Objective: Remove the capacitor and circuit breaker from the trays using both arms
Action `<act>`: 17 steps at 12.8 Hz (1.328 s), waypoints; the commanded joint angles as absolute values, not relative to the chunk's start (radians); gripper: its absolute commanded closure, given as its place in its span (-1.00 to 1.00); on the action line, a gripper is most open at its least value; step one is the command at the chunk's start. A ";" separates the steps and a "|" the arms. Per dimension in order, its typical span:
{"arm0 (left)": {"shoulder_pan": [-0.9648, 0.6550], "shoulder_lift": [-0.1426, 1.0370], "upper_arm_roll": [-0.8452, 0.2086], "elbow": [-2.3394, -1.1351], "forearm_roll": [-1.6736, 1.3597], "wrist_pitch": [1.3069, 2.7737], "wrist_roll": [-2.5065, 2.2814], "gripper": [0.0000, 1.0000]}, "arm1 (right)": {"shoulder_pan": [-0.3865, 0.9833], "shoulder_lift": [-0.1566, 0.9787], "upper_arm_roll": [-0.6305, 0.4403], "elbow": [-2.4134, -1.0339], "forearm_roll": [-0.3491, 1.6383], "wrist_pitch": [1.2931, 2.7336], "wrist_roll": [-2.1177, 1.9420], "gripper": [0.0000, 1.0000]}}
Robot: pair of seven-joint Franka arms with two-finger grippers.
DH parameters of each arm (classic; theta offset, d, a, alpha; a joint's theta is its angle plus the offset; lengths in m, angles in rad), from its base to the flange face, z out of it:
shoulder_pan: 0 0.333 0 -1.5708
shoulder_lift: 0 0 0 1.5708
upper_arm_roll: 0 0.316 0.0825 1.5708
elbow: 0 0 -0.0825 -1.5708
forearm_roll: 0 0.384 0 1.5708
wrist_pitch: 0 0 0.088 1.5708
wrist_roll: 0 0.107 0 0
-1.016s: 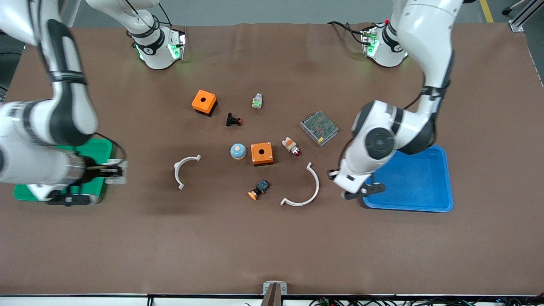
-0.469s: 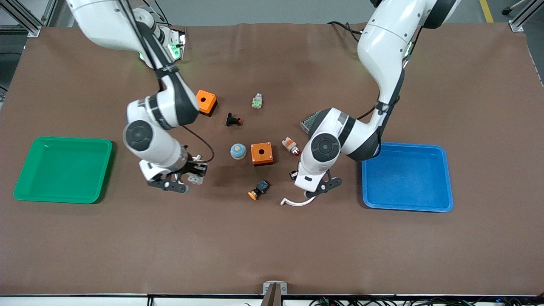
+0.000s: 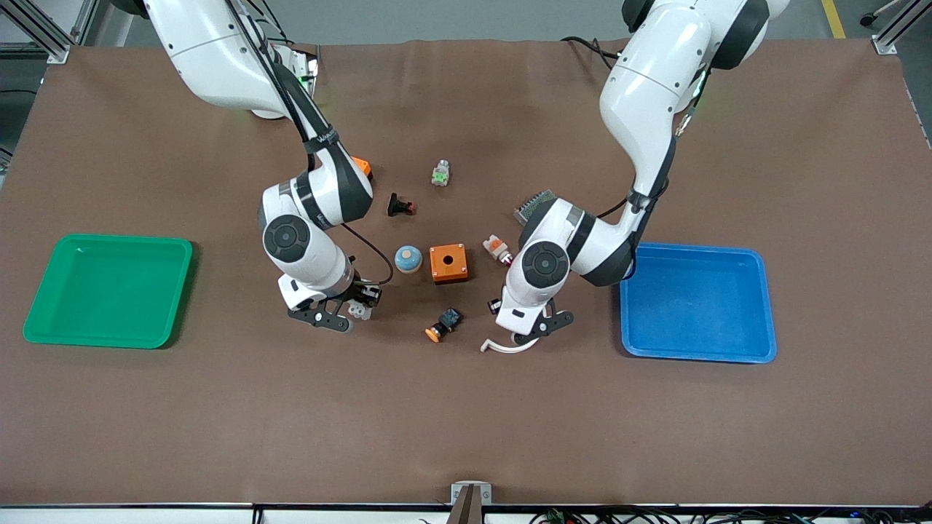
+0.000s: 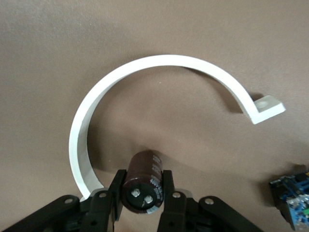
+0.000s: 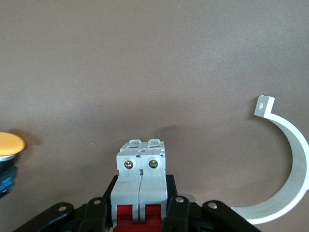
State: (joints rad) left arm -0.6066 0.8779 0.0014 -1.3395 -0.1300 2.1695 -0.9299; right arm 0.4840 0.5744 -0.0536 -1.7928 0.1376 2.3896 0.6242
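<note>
My left gripper is shut on the capacitor, a dark cylinder with two silver terminals on its end. It holds it low over the table, just inside a white curved bracket. In the left wrist view the capacitor sits between the fingers, with the bracket arching round it. My right gripper is shut on the light-grey breaker, low over the table toward the green tray's end. The right wrist view shows the breaker with its red levers between the fingers.
A green tray and a blue tray lie at the table's two ends. Between the grippers are an orange box, a blue dome, an orange-capped button and a white-and-orange switch. A second white bracket lies beside the breaker.
Both arms have swung from the trays in to the table's middle. The right gripper left the green tray and the left gripper left the blue tray's edge, each now low by a white bracket.
</note>
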 commanded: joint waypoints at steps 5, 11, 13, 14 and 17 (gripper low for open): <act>-0.600 0.897 -0.002 -1.313 -0.146 2.174 -0.927 -0.29 | 0.495 0.644 -0.064 -1.721 0.105 2.391 0.637 1.00; -0.549 0.758 0.000 -1.318 -0.140 2.070 -0.916 -1.00 | 0.476 0.650 -0.061 -1.684 0.038 2.381 0.658 -1.00; -0.522 0.666 0.002 -1.327 -0.141 1.961 -0.835 -1.00 | 0.459 0.647 -0.061 -1.629 0.049 2.318 0.667 -1.00; -0.490 0.617 0.000 -1.331 -0.146 1.894 -0.780 -1.00 | 0.447 0.647 -0.061 -1.579 0.048 2.250 0.663 -1.00; -0.405 0.491 0.000 -1.338 -0.146 1.679 -0.597 -1.00 | 0.396 0.643 -0.058 -1.444 0.055 2.026 0.538 -1.00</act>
